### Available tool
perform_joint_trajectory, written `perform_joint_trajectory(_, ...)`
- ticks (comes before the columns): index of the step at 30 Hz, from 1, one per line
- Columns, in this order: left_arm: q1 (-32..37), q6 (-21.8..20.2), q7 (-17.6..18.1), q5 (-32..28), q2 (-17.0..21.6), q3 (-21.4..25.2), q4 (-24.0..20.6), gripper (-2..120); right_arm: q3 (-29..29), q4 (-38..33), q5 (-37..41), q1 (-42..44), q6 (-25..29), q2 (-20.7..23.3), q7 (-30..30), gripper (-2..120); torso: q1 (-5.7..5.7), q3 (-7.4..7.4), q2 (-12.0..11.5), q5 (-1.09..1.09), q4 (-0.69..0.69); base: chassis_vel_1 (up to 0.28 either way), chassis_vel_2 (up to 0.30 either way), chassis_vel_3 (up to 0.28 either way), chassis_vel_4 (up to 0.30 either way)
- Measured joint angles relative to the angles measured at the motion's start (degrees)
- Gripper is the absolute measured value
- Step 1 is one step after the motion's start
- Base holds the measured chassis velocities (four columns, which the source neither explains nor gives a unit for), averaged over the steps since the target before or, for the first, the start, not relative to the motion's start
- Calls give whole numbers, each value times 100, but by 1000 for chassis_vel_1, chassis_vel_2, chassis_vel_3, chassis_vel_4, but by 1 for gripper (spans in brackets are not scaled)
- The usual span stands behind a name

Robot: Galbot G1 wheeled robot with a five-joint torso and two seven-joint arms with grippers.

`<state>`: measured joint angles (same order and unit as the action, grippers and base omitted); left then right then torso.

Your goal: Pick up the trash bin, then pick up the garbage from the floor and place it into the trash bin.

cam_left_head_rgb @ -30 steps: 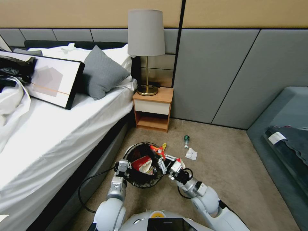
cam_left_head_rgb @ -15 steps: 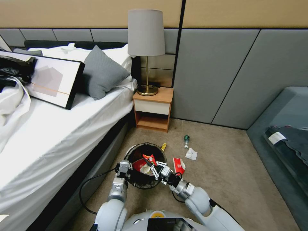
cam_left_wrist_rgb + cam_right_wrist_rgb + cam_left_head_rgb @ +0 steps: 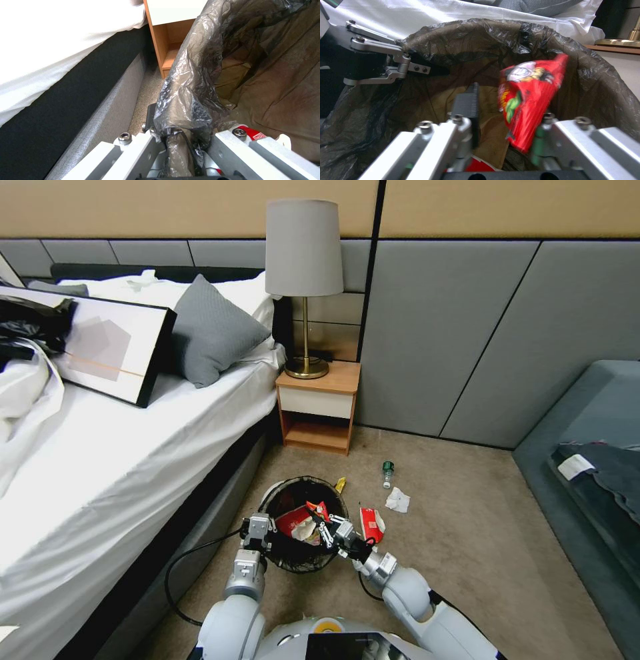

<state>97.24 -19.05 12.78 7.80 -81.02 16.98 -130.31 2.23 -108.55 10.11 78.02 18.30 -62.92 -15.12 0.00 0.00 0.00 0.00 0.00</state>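
the red packet (image 3: 528, 100) is right between the fingers of my right pincer (image 3: 325, 525), over the open mouth of the bin (image 3: 277, 493). in the right wrist view it stands tall, with its long side going up and down, and its low end hangs between my two fingers. the gap between the fingers is a bit wider than the packet, and the packet looks blurry, so i think it is slipping free. i cannot tell if a finger touches it. the bin is straight below it, so down is the way it needs to go.

my left pincer (image 3: 257, 528) is on the near left rim of the bin. it is closed tight on the black bag (image 3: 186, 82) and the rim under it, and it holds the bin close to the bed (image 3: 120, 447). there is a red and white packet (image 3: 293, 521) inside the bin already.

more trash lies on the floor (image 3: 480, 527) to the right of the bin, so my right arm is the closer one. a red and white packet (image 3: 371, 521) is just beside the bin, a yellow wrapper (image 3: 340, 485) is at its far rim, and a white tissue (image 3: 398, 501) and a small bottle (image 3: 387, 473) lie a bit farther off. i think the job is partly done.
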Motion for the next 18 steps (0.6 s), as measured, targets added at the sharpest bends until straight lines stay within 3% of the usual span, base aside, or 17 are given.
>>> perform_joint_trajectory(10,-31,-1,1,-16,-2,-8,9,2,35,-4,-27,65,20,4,-9,72,0,0,0,0,0,0,0,0,0)
perform_joint_trajectory(14,-32,-2,1,-17,-2,-7,9,2,36,-4,-34,71,23,-11,-11,80,0,0,0,0,0,0,0,0,0)
perform_joint_trajectory(16,-31,-5,1,-19,0,-7,10,2,26,-4,-52,73,26,-23,-16,92,0,0,0,0,0,0,0,0,0)
perform_joint_trajectory(18,-30,-5,1,-20,1,-7,10,2,22,-4,-56,73,26,-23,-17,96,0,0,0,0,0,0,0,0,0)
